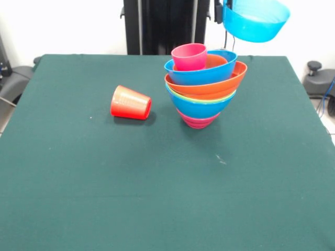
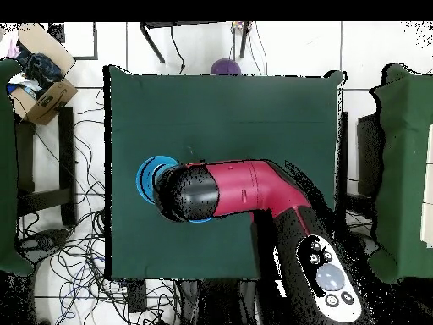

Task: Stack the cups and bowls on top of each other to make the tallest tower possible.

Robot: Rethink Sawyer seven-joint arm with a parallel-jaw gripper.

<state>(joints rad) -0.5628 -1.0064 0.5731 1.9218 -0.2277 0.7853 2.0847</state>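
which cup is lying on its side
The red-orange cup, tipped over alone on the table. The pink cup stands upright atop the tower.

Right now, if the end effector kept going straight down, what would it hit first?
Probably the tower's rim, with the light blue bowl the end effector carries touching first; it might land just beside the tower, depth is unclear.

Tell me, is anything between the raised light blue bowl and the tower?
Nothing visible. Only open air separates the bowl from the tower, whose top is the pink cup; the red cup lies aside.
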